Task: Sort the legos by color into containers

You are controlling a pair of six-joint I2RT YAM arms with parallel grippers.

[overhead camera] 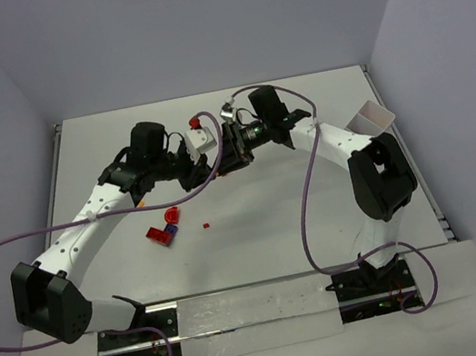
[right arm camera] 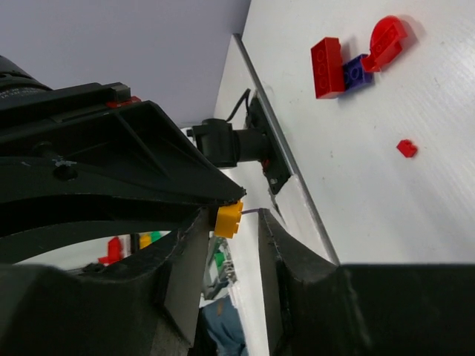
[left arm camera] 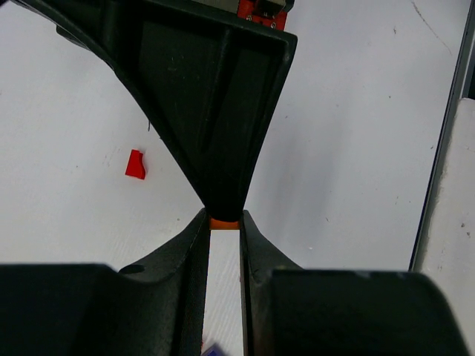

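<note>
Chief: Top view?
Inspector: Left gripper (overhead camera: 203, 173) and right gripper (overhead camera: 226, 160) meet tip to tip over the table (overhead camera: 265, 228). Red brick (overhead camera: 154, 234), purple lego (overhead camera: 171, 235) and round red piece (overhead camera: 172, 215) lie clustered; a red bit (overhead camera: 205, 227) lies apart. One tub (overhead camera: 375, 115) sits at the right edge.
Chief: Left wrist?
Inspector: Fingers (left arm camera: 189, 259) nearly closed, clamping the orange lego (left arm camera: 224, 222).
Chief: Right wrist?
Inspector: Gap slightly wider than that lego: one finger touches it, the other (right arm camera: 289, 252) stands clear.
</note>
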